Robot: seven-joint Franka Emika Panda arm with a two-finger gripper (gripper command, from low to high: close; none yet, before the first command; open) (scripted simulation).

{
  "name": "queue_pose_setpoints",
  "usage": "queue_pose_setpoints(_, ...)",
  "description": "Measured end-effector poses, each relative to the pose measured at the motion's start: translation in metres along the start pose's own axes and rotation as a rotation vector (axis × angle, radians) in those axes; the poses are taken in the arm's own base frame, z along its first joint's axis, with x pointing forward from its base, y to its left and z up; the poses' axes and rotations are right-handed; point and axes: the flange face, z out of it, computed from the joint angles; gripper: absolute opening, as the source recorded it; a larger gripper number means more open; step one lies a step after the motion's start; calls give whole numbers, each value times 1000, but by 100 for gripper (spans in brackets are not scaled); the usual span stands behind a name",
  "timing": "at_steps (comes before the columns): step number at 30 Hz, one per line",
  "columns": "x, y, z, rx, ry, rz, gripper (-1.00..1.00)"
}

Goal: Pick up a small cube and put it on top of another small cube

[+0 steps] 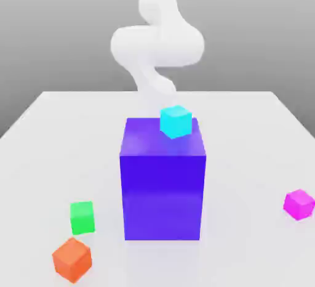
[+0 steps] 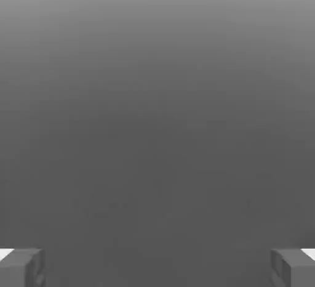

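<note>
On the white table (image 1: 55,132), the magenta cube (image 1: 299,204) sits apart, while the hand view shows the claw (image 2: 157,267) wide open and empty.

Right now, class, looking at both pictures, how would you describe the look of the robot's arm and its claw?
The arm is plain white, smooth and rounded, built of thick tube-like links with bulging joints, with no cables or markings to see. In the hand view, the claw has two blocky grey fingers with squared ends and a white patch at the outer corner of each.
</note>
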Motion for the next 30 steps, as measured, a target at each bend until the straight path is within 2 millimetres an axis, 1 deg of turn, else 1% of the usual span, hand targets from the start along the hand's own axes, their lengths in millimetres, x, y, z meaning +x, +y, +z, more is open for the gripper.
queue_pose_setpoints(3, -39, -22, 63, -65, -60, -37, 0)
queue_pose_setpoints(7, -102, -39, 136, -140, -139, -89, 0)
queue_pose_setpoints(11, -176, -43, 198, -205, -223, -147, 0)
queue_pose_setpoints(14, -237, -38, 236, -249, -290, -192, 0)
queue_pose_setpoints(17, -302, -26, 264, -287, -363, -240, 0)
queue_pose_setpoints(18, -329, -23, 270, -296, -392, -267, 0)
queue_pose_setpoints(19, -351, -16, 276, -307, -418, -283, 0)
queue_pose_setpoints(21, -394, -2, 285, -331, -471, -311, 0)
queue_pose_setpoints(23, -433, 17, 293, -359, -524, -330, 0)
queue_pose_setpoints(25, -472, 36, 295, -385, -582, -352, 0)
queue_pose_setpoints(27, -494, 48, 304, -393, -606, -358, 0)
queue_pose_setpoints(30, -512, 62, 325, -395, -614, -359, 0)
